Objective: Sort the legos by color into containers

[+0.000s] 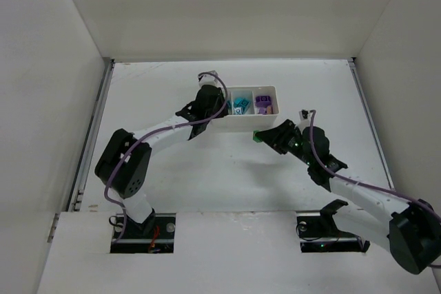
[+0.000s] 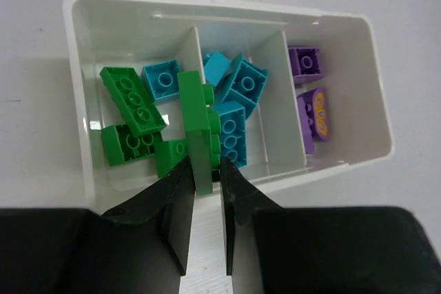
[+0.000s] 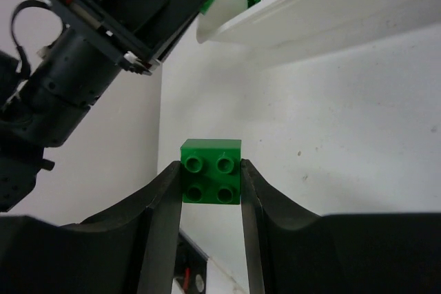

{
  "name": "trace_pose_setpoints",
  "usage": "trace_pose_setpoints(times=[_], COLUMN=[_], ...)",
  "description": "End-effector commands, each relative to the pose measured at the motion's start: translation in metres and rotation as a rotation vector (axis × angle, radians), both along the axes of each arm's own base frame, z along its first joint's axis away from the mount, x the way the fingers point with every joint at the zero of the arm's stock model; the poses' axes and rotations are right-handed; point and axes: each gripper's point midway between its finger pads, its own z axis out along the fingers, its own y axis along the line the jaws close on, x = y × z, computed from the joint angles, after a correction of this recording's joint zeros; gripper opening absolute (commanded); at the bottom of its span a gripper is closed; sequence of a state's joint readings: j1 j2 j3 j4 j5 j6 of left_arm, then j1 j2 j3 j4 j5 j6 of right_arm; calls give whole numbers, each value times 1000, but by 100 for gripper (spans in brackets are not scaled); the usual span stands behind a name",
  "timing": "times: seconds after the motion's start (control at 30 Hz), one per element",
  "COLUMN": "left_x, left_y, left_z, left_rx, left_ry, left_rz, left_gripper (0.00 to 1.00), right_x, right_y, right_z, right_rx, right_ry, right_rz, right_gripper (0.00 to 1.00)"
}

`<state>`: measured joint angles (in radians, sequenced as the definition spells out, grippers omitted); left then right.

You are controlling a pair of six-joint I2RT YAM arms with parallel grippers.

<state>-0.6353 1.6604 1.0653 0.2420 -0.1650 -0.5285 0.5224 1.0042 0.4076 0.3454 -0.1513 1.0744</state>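
Note:
The white three-compartment tray sits mid-table. In the left wrist view the tray holds green bricks and one teal brick in its left compartment, teal bricks in the middle and purple bricks on the right. My left gripper is shut on a long green brick, held edge-on above the left divider. My right gripper is shut on a square four-stud green brick, held off the table just in front of the tray.
In the right wrist view the tray's outer side wall is up and to the right, and the left arm's wrist is close at upper left. White walls enclose the table; a metal rail runs along its left edge.

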Motion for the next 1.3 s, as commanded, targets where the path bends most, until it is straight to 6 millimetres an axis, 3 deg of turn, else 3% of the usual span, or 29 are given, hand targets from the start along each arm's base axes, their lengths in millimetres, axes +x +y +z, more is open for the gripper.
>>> trace_pose_setpoints(times=[0.0, 0.17, 0.33, 0.43, 0.6, 0.77, 1.0, 1.13, 1.27], left_x=[7, 18, 20, 17, -5, -40, -84, -102, -113], left_y=[-4, 1, 5, 9, 32, 76, 131, 171, 192], left_z=[12, 12, 16, 33, 67, 60, 7, -9, -17], left_rx=[-25, -18, -14, -25, -69, -115, -130, -149, -155], left_ry=[21, 17, 5, -40, -149, -175, -92, -69, -51], left_rz=[-5, 25, 38, 43, 73, 152, 267, 370, 422], left_gripper=[17, 20, 39, 48, 49, 50, 57, 63, 71], right_x=[3, 7, 17, 27, 49, 76, 113, 136, 157], right_y=[-17, -31, -44, -49, -40, -9, 57, 78, 94], right_z=[0, 1, 19, 37, 69, 79, 56, 44, 40], right_rx=[-67, -96, -100, -109, -123, -169, -275, -308, -325], right_ry=[-56, -75, -115, -148, -202, -225, -204, -183, -175], right_rz=[-43, -84, -126, -148, -150, -114, -11, 8, 10], right_gripper=[30, 31, 31, 31, 31, 31, 32, 32, 33])
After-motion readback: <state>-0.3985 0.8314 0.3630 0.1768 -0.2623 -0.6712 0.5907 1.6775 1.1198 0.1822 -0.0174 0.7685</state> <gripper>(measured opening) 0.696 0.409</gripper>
